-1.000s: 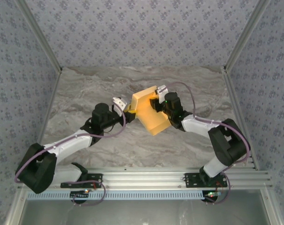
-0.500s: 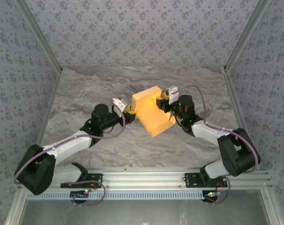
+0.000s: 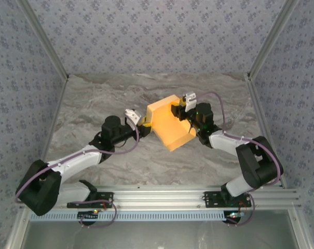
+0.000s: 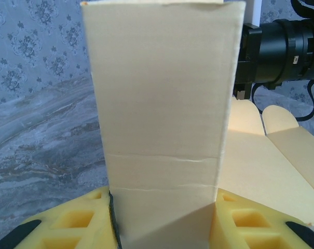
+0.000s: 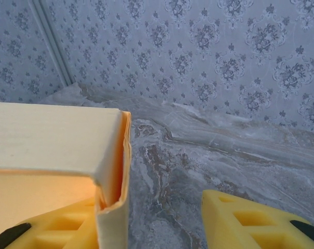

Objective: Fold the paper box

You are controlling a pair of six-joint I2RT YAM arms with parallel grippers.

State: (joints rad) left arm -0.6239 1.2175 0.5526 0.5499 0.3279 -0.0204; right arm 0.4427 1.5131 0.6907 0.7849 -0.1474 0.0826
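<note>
The paper box [image 3: 167, 124] is an orange-yellow cardboard piece, partly folded, raised over the middle of the marble table [image 3: 94, 104]. My left gripper [image 3: 141, 120] holds its left end. In the left wrist view a pale upright panel of the box [image 4: 162, 104] fills the gap between the yellow fingers [image 4: 63, 223], with the gripper [image 4: 164, 228] shut on it. My right gripper [image 3: 180, 107] is at the box's far right edge. In the right wrist view the folded box corner [image 5: 48, 140] rests against the left finger [image 5: 42, 233]. That gripper [image 5: 151, 207] is open, its right finger [image 5: 260, 218] well apart.
Patterned walls [image 3: 157, 36] close the table on three sides. An aluminium rail [image 3: 162, 199] runs along the near edge by the arm bases. The right arm's black wrist [image 4: 281, 52] shows beyond the box in the left wrist view, above flat flaps [image 4: 271, 155].
The right gripper has drawn back to the right along the box's far edge, and its wrist has swung outward. The left gripper and the box have barely moved.
</note>
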